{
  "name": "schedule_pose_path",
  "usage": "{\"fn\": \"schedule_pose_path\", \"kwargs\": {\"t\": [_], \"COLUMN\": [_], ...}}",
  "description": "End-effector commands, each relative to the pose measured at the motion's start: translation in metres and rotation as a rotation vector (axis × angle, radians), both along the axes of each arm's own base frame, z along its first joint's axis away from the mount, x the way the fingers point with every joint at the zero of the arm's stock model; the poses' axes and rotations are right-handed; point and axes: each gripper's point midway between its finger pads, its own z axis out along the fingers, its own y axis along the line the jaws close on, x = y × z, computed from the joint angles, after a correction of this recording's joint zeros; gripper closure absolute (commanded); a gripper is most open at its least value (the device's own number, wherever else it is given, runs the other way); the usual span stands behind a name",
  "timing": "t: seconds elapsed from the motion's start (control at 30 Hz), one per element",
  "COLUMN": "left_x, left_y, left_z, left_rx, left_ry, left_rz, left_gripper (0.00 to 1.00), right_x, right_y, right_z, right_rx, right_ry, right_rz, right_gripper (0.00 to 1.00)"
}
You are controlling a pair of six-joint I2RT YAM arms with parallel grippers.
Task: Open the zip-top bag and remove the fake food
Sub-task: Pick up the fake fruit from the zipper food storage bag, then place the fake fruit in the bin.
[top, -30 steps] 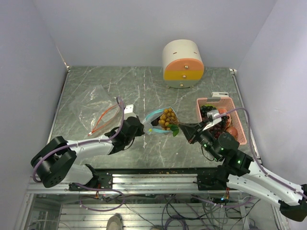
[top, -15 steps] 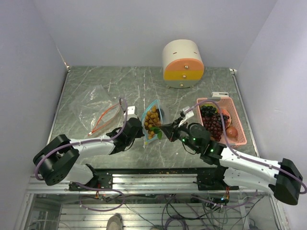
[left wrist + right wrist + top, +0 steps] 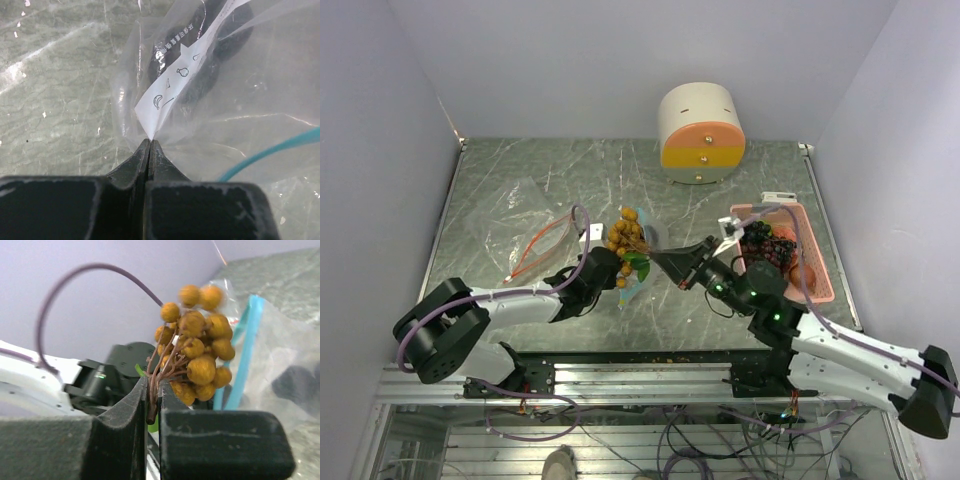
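Zip-top bag (image 3: 633, 288) is mid-table, one corner pinched in my left gripper (image 3: 150, 143). A drawer box (image 3: 700, 130) stands behind it, a spare clear bag (image 3: 520, 225) lies to its left, and the pink basket (image 3: 823, 262) on the right holds a dark purple grape bunch (image 3: 765, 245). My right gripper (image 3: 151, 387) clamps the stem of the tan-brown grape bunch (image 3: 197, 360), held just beside the bag's blue zip.

Soft light is falling from above, leaving faint shadows on the table (image 3: 570, 170). Glare is streaking the bag (image 3: 250, 105); behind the grapes (image 3: 200, 365) everything is blurring.
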Motion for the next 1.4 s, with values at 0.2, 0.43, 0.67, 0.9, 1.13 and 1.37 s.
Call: {"fn": "schedule_pose_path", "kwargs": {"t": [0.2, 0.43, 0.67, 0.9, 1.13, 1.37], "left_x": [0.001, 0.000, 0.000, 0.001, -0.002, -0.004], "left_y": [-0.001, 0.002, -0.001, -0.003, 0.007, 0.013], "left_z": [0.010, 0.012, 0.005, 0.008, 0.009, 0.006], "left_rx": [-0.008, -0.005, -0.005, -0.006, 0.014, 0.033], "left_ry": [-0.031, -0.035, -0.023, -0.028, -0.036, -0.037], "left_rz": [0.001, 0.003, -0.005, -0.011, 0.005, 0.010], "left_gripper": [0.92, 0.92, 0.92, 0.92, 0.92, 0.92], "right_x": [-0.002, 0.039, 0.051, 0.087, 0.118, 0.143], "right_y": [-0.058, -0.141, -0.236, -0.280, -0.309, -0.328], "right_z": [0.061, 0.053, 0.036, 0.022, -0.038, -0.078], "right_rx": [0.139, -0.126, -0.445, -0.666, -0.901, -0.895], "right_ry": [-0.096, -0.109, -0.073, -0.005, 0.206, 0.265], "right_rz": [-0.166, -0.636, -1.187, -1.355, -1.451, -1.436], "right_gripper": [1.00, 1.00, 1.00, 1.00, 1.00, 1.00]}}
